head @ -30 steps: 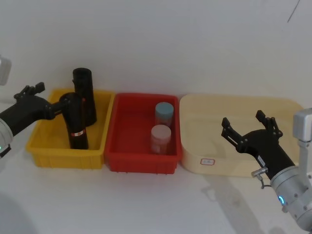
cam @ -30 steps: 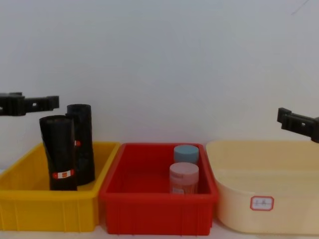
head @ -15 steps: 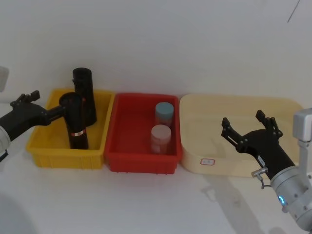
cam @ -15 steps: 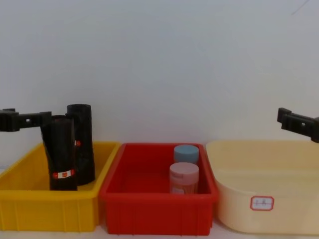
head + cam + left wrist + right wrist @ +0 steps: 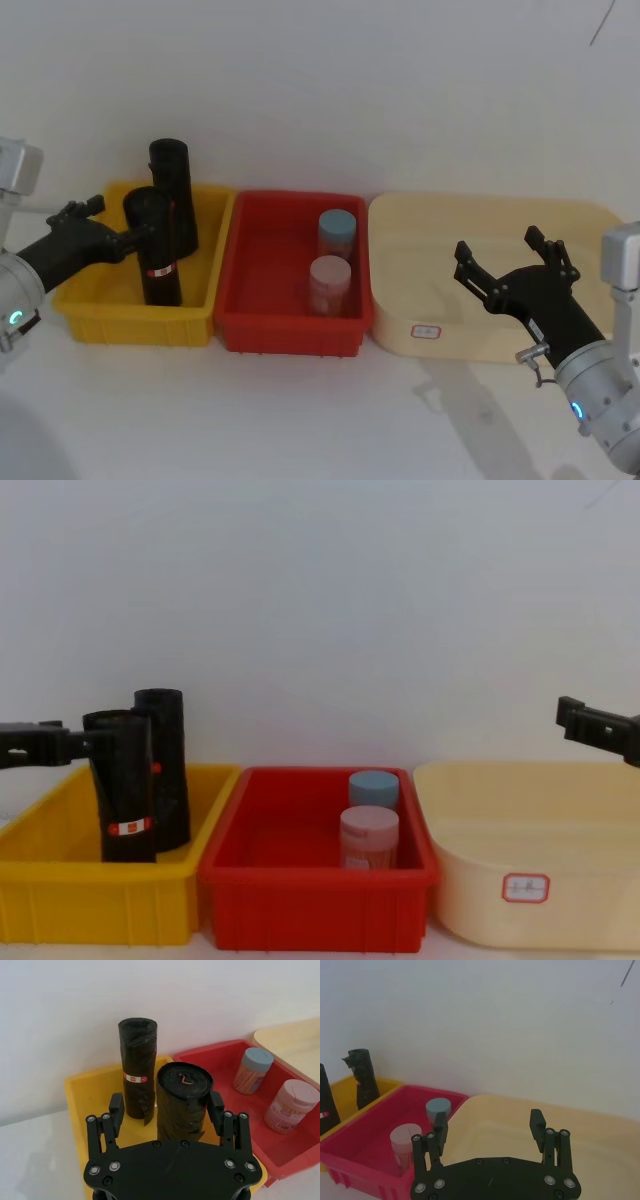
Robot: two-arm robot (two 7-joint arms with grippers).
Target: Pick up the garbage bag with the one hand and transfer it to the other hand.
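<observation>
The garbage bag (image 5: 157,255), a black roll with a red-and-white band near its base, stands upright at the front of the yellow bin (image 5: 85,300). It is also in the chest view (image 5: 122,790) and the left wrist view (image 5: 182,1097). My left gripper (image 5: 140,234) is open, and its fingers (image 5: 116,1106) straddle the roll's upper end; whether a pad touches it I cannot tell. My right gripper (image 5: 498,246) hangs open over the cream tub (image 5: 560,215) with nothing in it.
A second black roll (image 5: 172,190) with a small red-white tag stands right behind the first in the yellow bin. The red bin (image 5: 265,330) in the middle holds a blue-lidded jar (image 5: 336,232) and a pink-lidded jar (image 5: 329,284).
My left gripper has come down and forward, from above the rolls to a level where its fingers flank the front roll's top. The right arm has not moved.
</observation>
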